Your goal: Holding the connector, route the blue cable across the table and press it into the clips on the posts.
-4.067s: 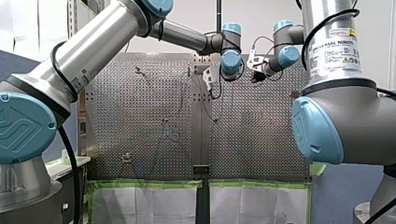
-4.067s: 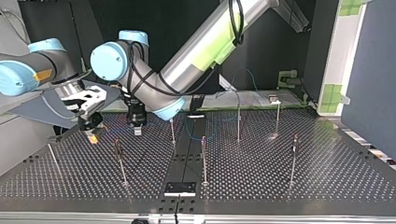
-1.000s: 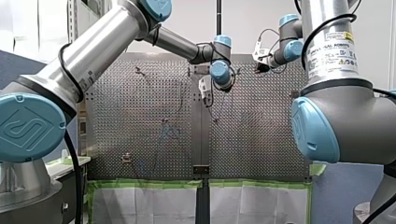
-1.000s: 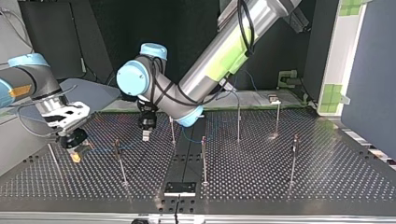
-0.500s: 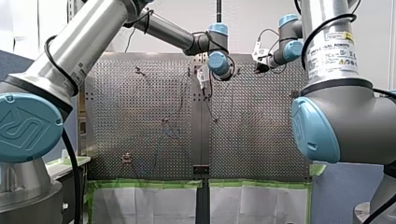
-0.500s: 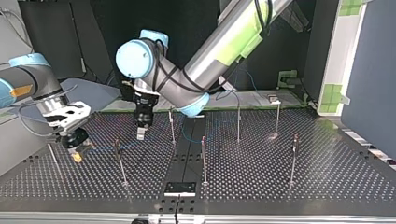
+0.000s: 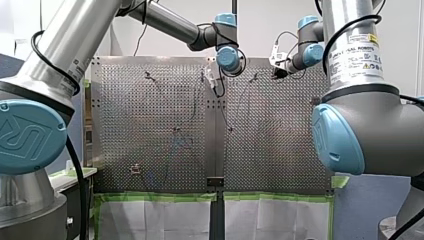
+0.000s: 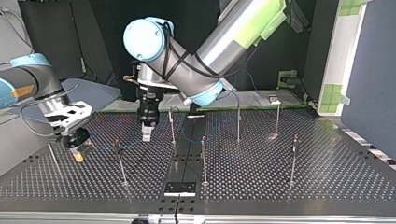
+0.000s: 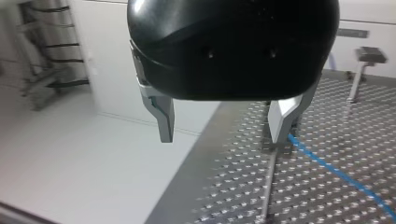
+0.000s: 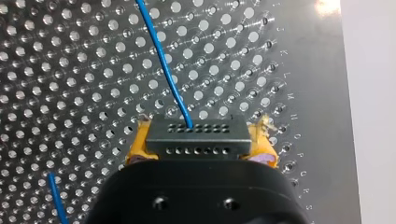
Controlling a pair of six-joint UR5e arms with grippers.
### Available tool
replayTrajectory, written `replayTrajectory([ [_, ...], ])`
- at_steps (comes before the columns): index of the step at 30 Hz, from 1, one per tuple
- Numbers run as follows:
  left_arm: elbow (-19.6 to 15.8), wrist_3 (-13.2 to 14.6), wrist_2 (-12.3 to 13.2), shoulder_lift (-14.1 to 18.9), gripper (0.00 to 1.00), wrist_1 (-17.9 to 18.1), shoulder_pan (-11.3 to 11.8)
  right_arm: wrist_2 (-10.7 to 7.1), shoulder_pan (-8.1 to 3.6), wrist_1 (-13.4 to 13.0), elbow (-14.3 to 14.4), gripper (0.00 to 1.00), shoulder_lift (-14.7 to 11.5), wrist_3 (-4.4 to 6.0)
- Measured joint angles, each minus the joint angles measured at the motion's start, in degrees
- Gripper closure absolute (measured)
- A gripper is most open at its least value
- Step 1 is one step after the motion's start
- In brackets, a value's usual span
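Connector point(image 10: 196, 133) sits clamped in my right claw point(image 10: 199, 151), cable point(image 10: 163, 60) running ahead over the worktop point(image 10: 70, 70); my left claw point(image 9: 224, 123) hangs open, left of centre in the top view.

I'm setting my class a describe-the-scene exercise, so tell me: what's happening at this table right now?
My right arm's tool, with yellow pads, is shut on a dark grey rectangular connector, and a thin blue cable runs from it over the perforated metal table. My left arm's black tool hangs open above the table, holding nothing, close to a thin metal post.
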Motion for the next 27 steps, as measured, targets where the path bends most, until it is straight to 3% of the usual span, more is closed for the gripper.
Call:
replayTrajectory([
  [10, -4.5, -2.4, -1.8, 4.5, 0.01, 4.5, -0.8, 0.03, 0.19, 0.0, 0.0, 1.00, 0.0, -0.09],
  [18, -8.5, -5.3, -2.0, 4.7, 0.01, 8.5, -0.6, -0.04, 0.33, 0.0, 0.0, 1.00, 0.0, -0.11],
  [27, -13.1, -5.7, -2.1, 4.8, 0.01, 13.1, -0.8, -0.01, 0.36, 0.0, 0.0, 1.00, 0.0, -0.07],
])
